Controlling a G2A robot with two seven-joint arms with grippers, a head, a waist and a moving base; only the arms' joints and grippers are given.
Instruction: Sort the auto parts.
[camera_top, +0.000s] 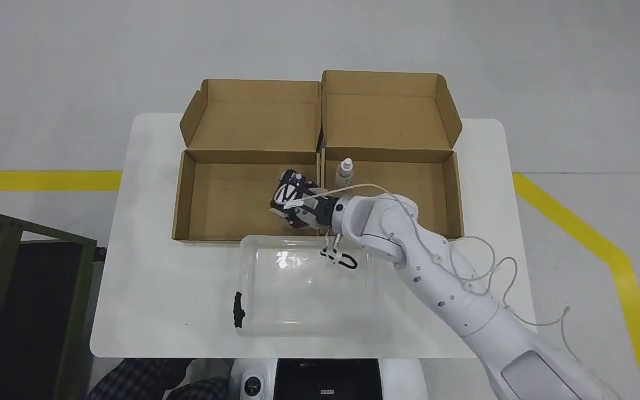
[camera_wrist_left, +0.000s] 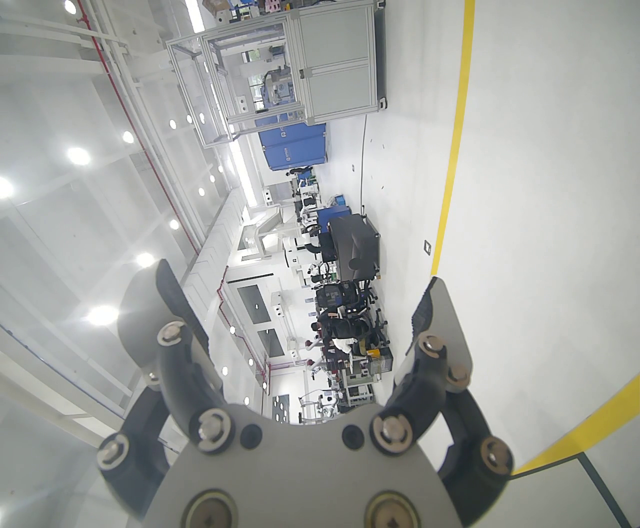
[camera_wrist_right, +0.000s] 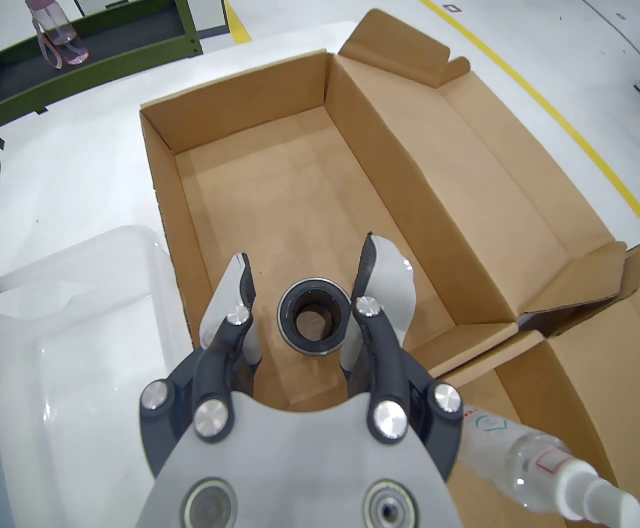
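The right claw (camera_top: 293, 195) hangs over the right end of the left cardboard box (camera_top: 183, 200), which sits on the far half of the white worktop (camera_top: 140, 250) with its lid folded back. In the right wrist view the jaws stand moderately wide on either side of a black bearing ring (camera_wrist_right: 313, 316). The ring is up between the fingers, above that box, with bare cardboard showing through its bore. There is a clear gap between the ring and one finger (camera_wrist_right: 248, 287), while the other finger lies close beside it.

The right cardboard box (camera_top: 455, 195) touches the left box's side and holds a small clear bottle (camera_top: 345, 170) near its left wall.

On the near half lies a clear plastic bin (camera_top: 300, 295) with a black strip-shaped part (camera_top: 238, 308) at its left edge.

The left claw (camera_wrist_left: 300, 280) is spread wide with nothing between its fingers.
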